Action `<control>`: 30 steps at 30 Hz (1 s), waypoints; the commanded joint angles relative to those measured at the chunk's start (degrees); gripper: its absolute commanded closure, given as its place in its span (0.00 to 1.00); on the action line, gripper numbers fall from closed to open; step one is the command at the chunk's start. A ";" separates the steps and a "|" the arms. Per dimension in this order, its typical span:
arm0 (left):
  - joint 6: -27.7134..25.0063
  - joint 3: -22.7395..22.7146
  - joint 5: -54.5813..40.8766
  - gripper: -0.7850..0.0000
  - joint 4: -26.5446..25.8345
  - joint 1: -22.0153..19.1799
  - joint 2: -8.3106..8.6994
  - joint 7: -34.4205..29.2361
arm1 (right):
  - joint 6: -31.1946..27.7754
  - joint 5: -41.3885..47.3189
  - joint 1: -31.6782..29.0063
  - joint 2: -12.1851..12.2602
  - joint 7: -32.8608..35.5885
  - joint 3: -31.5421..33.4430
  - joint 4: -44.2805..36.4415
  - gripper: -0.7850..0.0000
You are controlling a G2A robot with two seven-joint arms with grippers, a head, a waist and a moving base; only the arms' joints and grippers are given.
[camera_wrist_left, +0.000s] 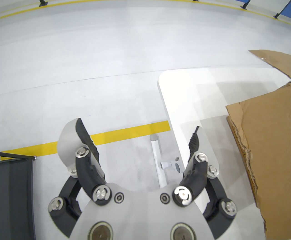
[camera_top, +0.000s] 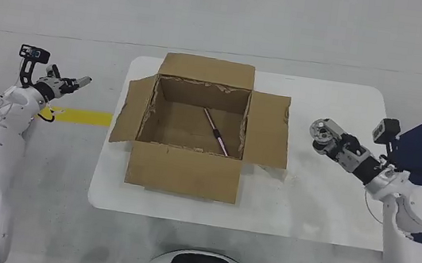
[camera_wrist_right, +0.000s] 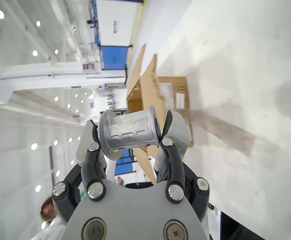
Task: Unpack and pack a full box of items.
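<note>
Right pincer clamped on metal spool, above desk right of open cardboard box. Thin rod lies inside box. Left pincer wide open, empty, beyond desk's left edge.

**Legible text:** none can be read with certainty.

**Cardboard box**, standing mid-table: two pale paper labels are stuck on one outer wall. Their printed lines are too small to make out.

**Metal spool**, clamped in the right gripper: one row of tiny raised characters runs along the barrel and is illegible.

**Room behind:** a white wall panel carries a dark mark with a short word, too small to read.

**Floor marking:** a plain yellow stripe runs up to the table's left edge.
</note>
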 commanded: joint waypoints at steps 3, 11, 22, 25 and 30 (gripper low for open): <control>0.00 0.00 0.00 0.00 0.00 0.00 0.00 0.00 | -0.86 2.22 2.71 -0.05 2.37 -2.14 2.38 1.00; 0.00 0.00 0.00 0.00 0.00 0.00 0.00 0.00 | -0.86 2.22 2.71 -0.05 2.37 -2.14 2.38 1.00; 0.00 0.00 0.00 0.00 0.00 0.00 0.00 0.00 | 10.02 -15.60 21.71 -0.94 1.48 -25.96 -2.97 1.00; 0.00 0.00 0.00 0.00 0.00 0.00 0.00 0.00 | 15.44 -21.82 31.37 -2.64 -1.35 -37.63 2.03 1.00; 0.00 0.00 0.00 0.00 0.00 0.00 0.00 0.00 | 22.25 -27.85 44.14 -6.63 -5.39 -53.71 12.15 1.00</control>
